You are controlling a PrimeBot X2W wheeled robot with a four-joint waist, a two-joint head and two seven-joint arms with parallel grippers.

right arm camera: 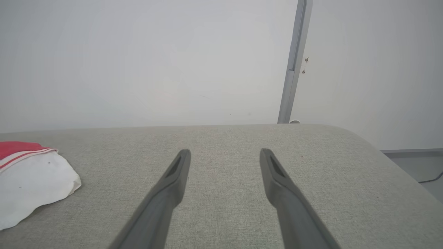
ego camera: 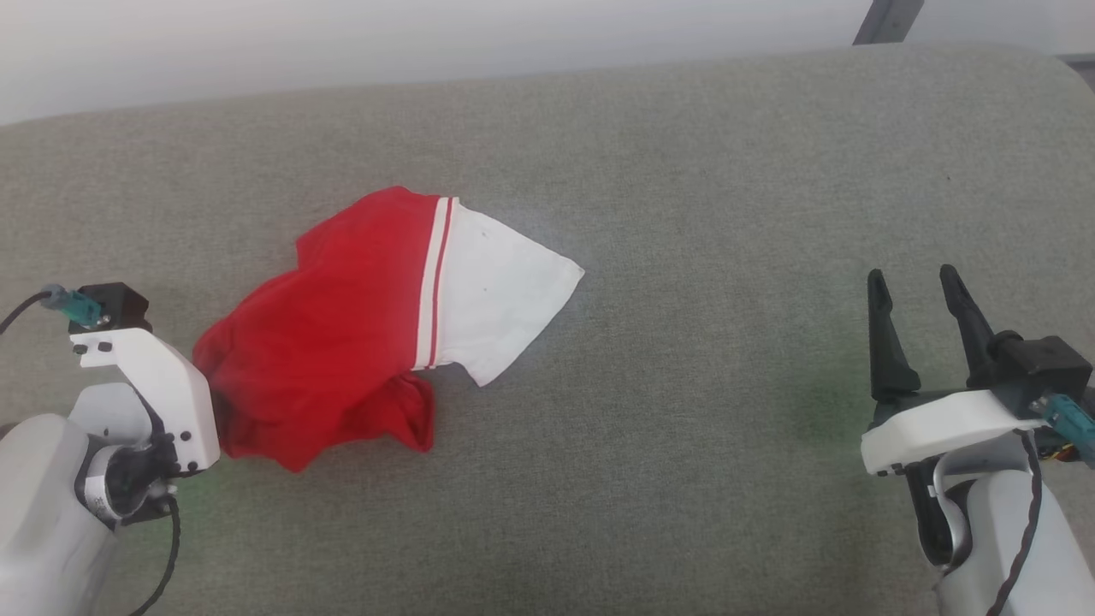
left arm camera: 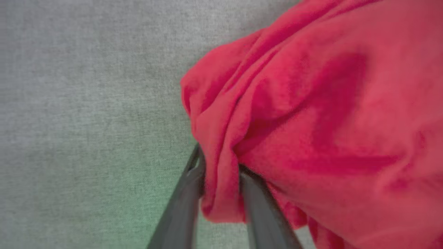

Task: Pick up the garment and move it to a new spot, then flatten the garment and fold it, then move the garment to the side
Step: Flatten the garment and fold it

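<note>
Left jaws nipped on garment [left arm camera: 221,188] fold in wrist view, right jaws wide, empty

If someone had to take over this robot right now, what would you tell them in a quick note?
Grippers: the left gripper has its fingers closed on a fold at the red edge of the jersey. The right gripper is open and empty, far to the jersey's right.
Things: the jersey lies crumpled on the grey padded surface, white panel toward the right gripper.
Done: grip taken.
Left: carry it to a new spot, flatten, fold, move aside.
</note>
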